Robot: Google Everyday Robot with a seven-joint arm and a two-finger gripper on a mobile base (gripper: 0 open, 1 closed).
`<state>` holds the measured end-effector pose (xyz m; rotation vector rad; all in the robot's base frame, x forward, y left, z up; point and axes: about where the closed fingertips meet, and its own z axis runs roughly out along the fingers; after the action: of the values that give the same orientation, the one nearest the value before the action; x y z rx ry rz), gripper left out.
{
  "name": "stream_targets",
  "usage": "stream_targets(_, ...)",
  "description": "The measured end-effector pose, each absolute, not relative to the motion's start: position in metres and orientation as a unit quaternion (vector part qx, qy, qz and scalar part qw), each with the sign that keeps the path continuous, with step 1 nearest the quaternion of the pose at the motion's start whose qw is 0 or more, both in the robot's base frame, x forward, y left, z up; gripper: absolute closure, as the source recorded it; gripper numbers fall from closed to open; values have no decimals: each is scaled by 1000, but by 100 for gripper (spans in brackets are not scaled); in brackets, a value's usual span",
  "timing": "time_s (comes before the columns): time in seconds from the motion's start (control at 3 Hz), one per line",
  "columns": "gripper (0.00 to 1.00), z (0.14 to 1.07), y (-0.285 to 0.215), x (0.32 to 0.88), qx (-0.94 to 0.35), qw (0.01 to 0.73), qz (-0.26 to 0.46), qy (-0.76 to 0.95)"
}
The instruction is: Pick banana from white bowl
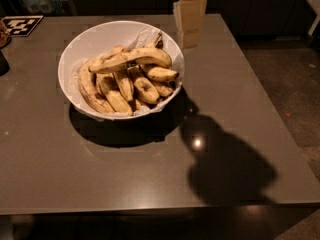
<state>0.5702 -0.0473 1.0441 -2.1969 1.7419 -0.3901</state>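
A large white bowl [95, 36] with crumpled white paper lining stands on the left half of a grey-brown table [150, 174]. It holds several speckled yellow bananas. The longest, gently curved banana [131, 58] lies across the top of the pile, its right end near the bowl's right rim. My gripper [189, 20] hangs at the top of the view, cream-coloured, just right of and behind the bowl's rim, above the table and apart from the bananas.
A black-and-white marker tag [21, 25] lies at the table's far left corner. A dark object [3, 63] sits at the left edge. The arm's shadow [225, 164] falls on the table's right front. The floor [295, 89] lies to the right.
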Motion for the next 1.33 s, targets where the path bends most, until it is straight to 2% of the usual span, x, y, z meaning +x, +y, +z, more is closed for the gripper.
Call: stream_targets(1.33, 43, 990, -13, 596, -785, 128, -56, 603)
